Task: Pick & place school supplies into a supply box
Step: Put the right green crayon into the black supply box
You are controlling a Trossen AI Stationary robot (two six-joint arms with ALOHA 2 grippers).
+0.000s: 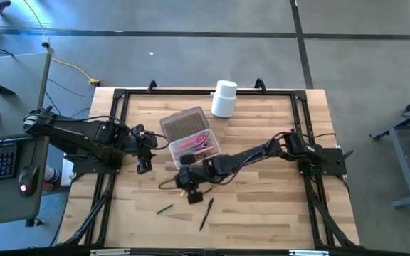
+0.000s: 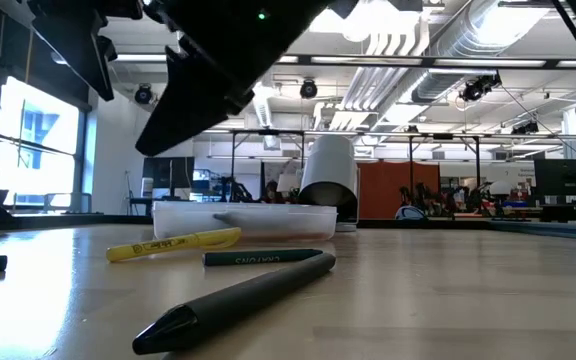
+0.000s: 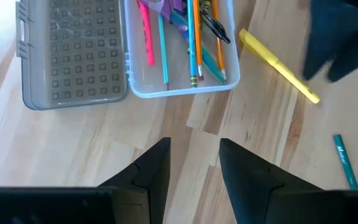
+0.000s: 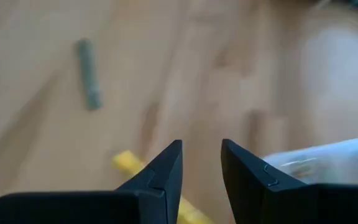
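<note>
The supply box [image 1: 197,147] is a clear tray with its grey textured lid [image 3: 73,53] folded open beside it. Inside lie pens, pencils and pink-purple scissors [image 3: 173,9]. On the wood near the box rest a yellow highlighter [image 3: 278,65], a green pencil [image 3: 345,162] and a black pen [image 1: 206,212]. My right gripper [image 4: 202,165] is open and hovers above the highlighter [image 4: 126,163], in front of the box. My left gripper [image 3: 194,165] is open over bare wood left of the box, touching nothing.
A white cylindrical container [image 1: 224,98] stands beyond the box near the table's far edge. The right arm [image 1: 262,151] reaches across the table's middle from the right. A black frame [image 1: 123,96] borders the tabletop. Bare wood shows along the near edge.
</note>
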